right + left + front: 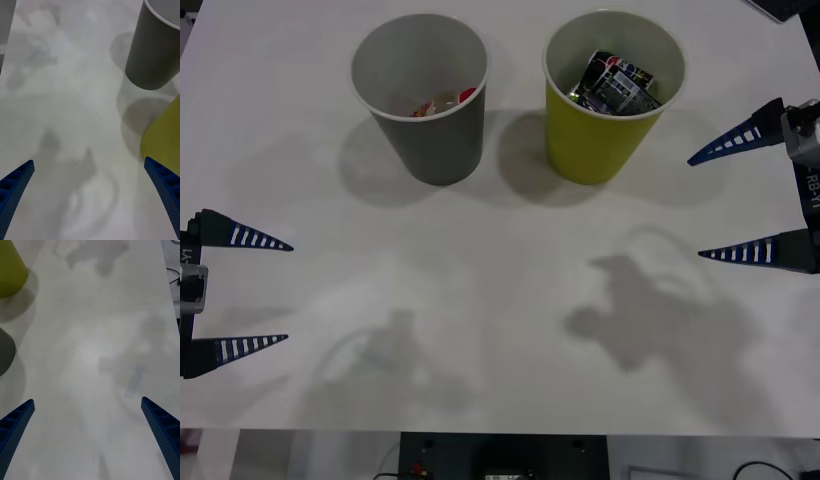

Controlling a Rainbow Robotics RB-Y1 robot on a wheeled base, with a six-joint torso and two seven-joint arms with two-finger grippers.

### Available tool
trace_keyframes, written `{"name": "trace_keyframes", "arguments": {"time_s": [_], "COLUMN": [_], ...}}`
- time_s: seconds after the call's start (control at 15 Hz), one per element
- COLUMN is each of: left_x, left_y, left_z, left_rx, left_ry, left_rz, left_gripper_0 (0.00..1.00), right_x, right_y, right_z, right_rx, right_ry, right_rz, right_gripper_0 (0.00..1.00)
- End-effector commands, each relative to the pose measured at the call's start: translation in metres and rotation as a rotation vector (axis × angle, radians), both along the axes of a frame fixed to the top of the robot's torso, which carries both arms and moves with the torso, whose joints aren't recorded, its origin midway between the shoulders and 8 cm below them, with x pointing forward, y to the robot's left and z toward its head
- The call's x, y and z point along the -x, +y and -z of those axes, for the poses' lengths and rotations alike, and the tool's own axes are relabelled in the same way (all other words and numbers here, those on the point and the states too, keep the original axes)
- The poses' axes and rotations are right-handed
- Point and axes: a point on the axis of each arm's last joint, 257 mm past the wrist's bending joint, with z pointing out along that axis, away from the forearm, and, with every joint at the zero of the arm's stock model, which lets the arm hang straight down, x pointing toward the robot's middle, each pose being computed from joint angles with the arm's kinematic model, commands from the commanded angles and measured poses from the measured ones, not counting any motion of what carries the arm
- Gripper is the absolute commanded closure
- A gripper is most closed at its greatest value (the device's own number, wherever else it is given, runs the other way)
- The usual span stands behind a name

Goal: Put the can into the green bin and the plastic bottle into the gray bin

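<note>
Right gripper (pixel 750 200) spread wide, empty, beside green bin (pixel 605 120); left gripper (pixel 265 292) spread, empty, near table (pixel 500 300) edge. Can (pixel 617 80) inside green bin. Plastic bottle (pixel 450 102) inside gray bin (pixel 425 110). 2 bins side by side.

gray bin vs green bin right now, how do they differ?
Color: the gray bin is dark gray outside, the green bin yellow-green.
Contents: the gray bin holds the plastic bottle, red cap showing; the green bin holds the can, lying tilted.
Position: the gray bin stands toward the robot's left, the green bin toward its right.
Shared: both upright, tapered, pale-rimmed, of like size, standing apart on the white table.
</note>
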Motion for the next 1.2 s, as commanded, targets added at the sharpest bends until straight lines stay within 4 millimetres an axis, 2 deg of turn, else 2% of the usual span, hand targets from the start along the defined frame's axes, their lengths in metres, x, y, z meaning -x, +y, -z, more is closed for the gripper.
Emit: {"name": "trace_keyframes", "arguments": {"time_s": [0.07, 0.27, 0.53, 0.87, 1.2], "left_x": [0.000, 0.000, 0.000, 0.000, 0.000], "left_y": [0.000, 0.000, 0.000, 0.000, 0.000], "left_z": [0.000, 0.000, 0.000, 0.000, 0.000], "left_rx": [0.000, 0.000, 0.000, 0.000, 0.000], "left_ry": [0.000, 0.000, 0.000, 0.000, 0.000], "left_rz": [0.000, 0.000, 0.000, 0.000, 0.000], "left_gripper_0": [0.02, 0.02, 0.02, 0.02, 0.02], "right_x": [0.015, 0.028, 0.041, 0.049, 0.051], "right_y": [-0.014, -0.025, -0.027, -0.034, -0.037], "right_z": [0.013, 0.027, 0.042, 0.052, 0.054], "right_rx": [0.010, 0.022, 0.007, 0.005, 0.004], "right_ry": [-0.004, 0.005, 0.002, 0.032, 0.038], "right_rz": [-0.011, -0.012, 0.014, 0.033, 0.040], "right_gripper_0": [0.00, 0.00, 0.00, 0.00, 0.00]}}
